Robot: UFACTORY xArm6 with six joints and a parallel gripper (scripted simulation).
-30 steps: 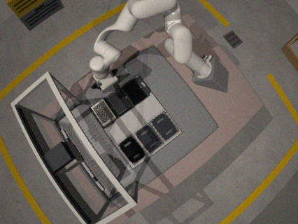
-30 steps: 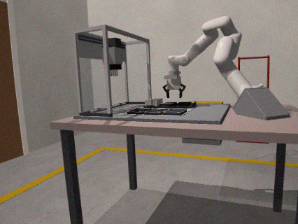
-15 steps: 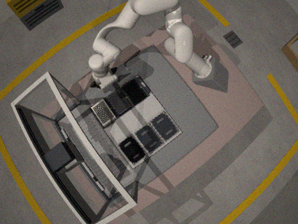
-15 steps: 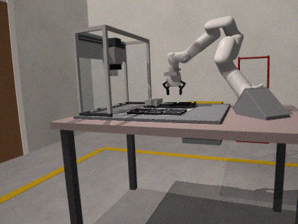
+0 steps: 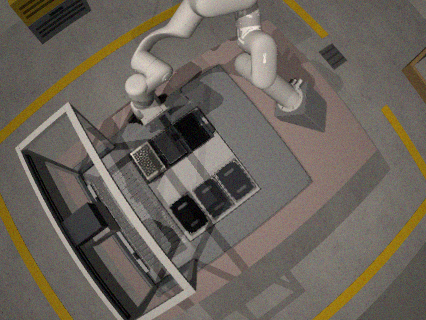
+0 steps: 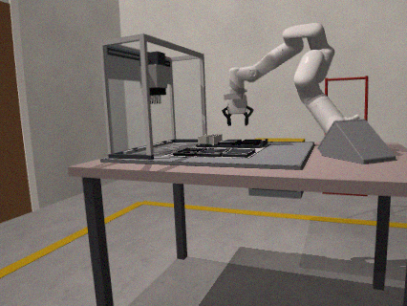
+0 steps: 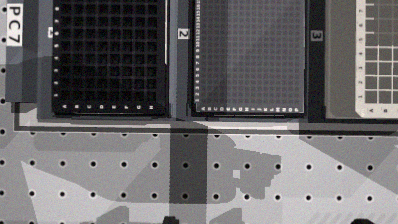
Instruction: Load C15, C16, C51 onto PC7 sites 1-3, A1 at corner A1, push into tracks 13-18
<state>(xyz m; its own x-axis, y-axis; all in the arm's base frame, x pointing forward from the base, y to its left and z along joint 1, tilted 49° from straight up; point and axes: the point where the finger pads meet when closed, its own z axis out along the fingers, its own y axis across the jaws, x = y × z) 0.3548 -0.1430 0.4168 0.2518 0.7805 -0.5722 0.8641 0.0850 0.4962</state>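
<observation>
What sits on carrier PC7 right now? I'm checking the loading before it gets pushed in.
Carrier PC7 holds a black 96-well plate beside its label, a fine-welled 384-well plate at the 2 mark and a pale deep-well block past the 3 mark. The plates hide the locators.

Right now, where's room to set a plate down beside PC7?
Room: grey mat between nests and arm pedestal; light apron strip between PC7 and nests. Crowded: PC7, all three sites filled, open gripper above.
</observation>
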